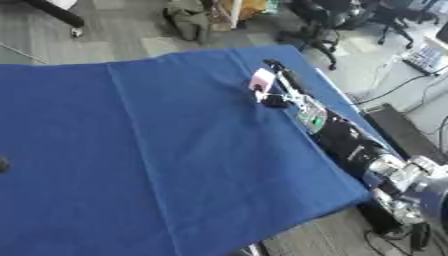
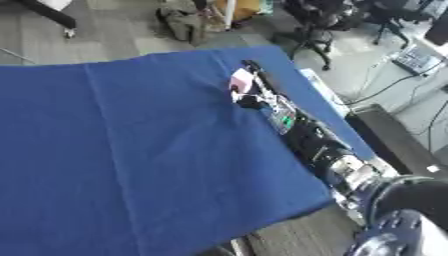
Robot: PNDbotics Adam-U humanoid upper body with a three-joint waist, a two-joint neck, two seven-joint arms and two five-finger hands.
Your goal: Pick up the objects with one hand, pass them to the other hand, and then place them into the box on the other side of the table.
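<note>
Black and silver, the right hand (image 1: 273, 95) reaches out over the far right part of the surface (image 1: 157, 150), fingers open beside a pale pink object (image 1: 262, 80) resting on the blue cloth. Its arm (image 1: 350, 142) runs back along the right edge toward the near corner.

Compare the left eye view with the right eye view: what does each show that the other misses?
Only the left eye view shows a small dark shape at the cloth's left edge. Only the right eye view shows a large rounded dark-blue robot part in the lower right corner. Both show the blue cloth-covered table and the right robot hand open beside a small pink-and-white object near the table's far right edge. No box and no left robot hand appear in either.
</note>
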